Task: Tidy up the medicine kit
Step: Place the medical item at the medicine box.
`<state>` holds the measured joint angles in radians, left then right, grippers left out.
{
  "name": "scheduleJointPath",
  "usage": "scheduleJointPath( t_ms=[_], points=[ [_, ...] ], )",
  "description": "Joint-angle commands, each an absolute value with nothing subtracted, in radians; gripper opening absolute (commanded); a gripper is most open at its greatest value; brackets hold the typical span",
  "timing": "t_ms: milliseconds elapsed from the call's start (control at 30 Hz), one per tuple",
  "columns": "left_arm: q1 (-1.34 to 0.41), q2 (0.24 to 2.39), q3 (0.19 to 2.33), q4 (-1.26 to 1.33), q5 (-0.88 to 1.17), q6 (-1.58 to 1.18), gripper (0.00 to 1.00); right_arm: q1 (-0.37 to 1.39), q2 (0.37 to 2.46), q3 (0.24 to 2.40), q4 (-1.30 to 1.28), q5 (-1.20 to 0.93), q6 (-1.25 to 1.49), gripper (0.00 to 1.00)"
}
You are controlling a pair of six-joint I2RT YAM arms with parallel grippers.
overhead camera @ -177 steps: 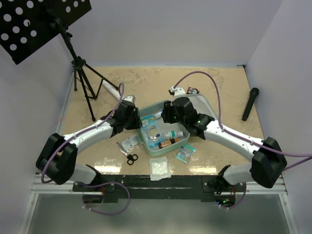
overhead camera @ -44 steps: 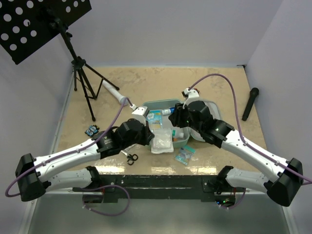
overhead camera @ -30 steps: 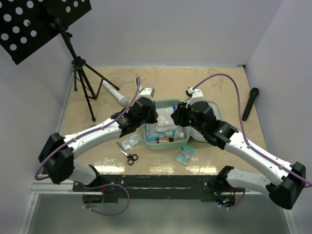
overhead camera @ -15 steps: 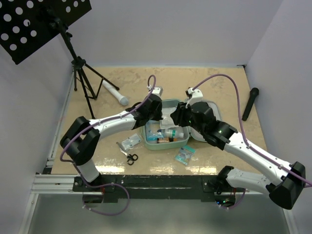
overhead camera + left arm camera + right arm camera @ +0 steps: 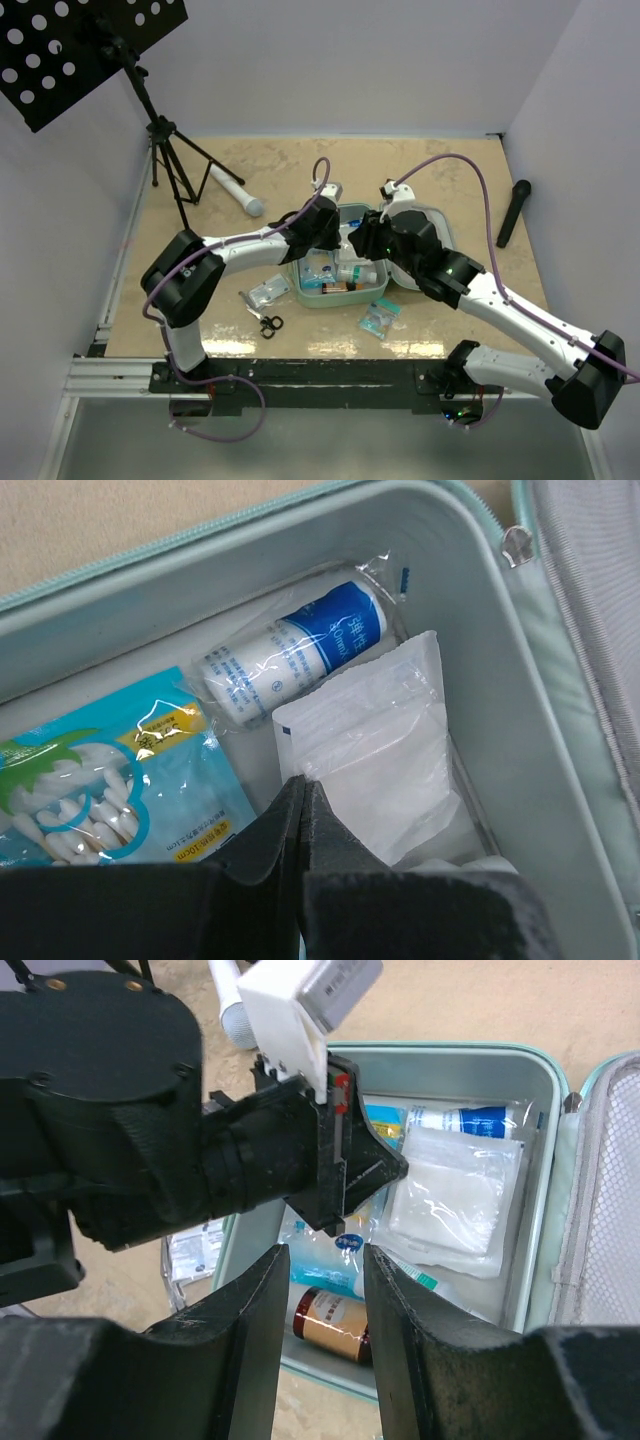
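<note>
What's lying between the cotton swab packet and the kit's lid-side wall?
A clear gauze packet lies there, between the cotton swab packet and the medicine kit wall. It shows best in the left wrist view.

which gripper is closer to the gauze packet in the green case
Left: the left gripper is shut on the gauze packet's corner; the right gripper hovers open, clear of it.

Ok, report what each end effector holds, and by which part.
Left end effector: pinching the white gauze packet by its edge near one corner, packet lying in the medicine kit. Right end effector: open above the kit, holding nothing.
</note>
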<state>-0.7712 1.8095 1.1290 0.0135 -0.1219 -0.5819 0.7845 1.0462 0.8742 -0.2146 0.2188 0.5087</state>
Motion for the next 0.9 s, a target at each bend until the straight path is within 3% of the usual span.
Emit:
scheduleJointPath(
  t_ms=[0,267,367,567,767,867],
  points=[
    [-0.769,1.838,1.172,0.04,-0.106,-0.584,0.0,0.784,1.028,0.864,-0.173,0.235,0.509,0.4],
    [-0.769,1.861,1.193,0.002,-0.13,-0.609,0.0,0.782,1.022,0.862,-0.181,0.239,0.509,0.4],
    [-0.769,1.858,1.201,-0.058,-0.143,-0.607,0.09,0.784,1.019,0.861,-0.181,0.242,0.509,0.4],
    [-0.769,1.847,1.2,-0.095,-0.152,-0.607,0.15,0.784,1.015,0.864,-0.187,0.252,0.506,0.4],
    [-0.769,1.798,1.174,-0.071,-0.15,-0.614,0.33,0.784,1.006,0.867,-0.192,0.253,0.508,0.4],
    [-0.769,1.749,1.158,-0.037,-0.144,-0.618,0.37,0.784,1.003,0.865,-0.193,0.259,0.508,0.4]
  ],
)
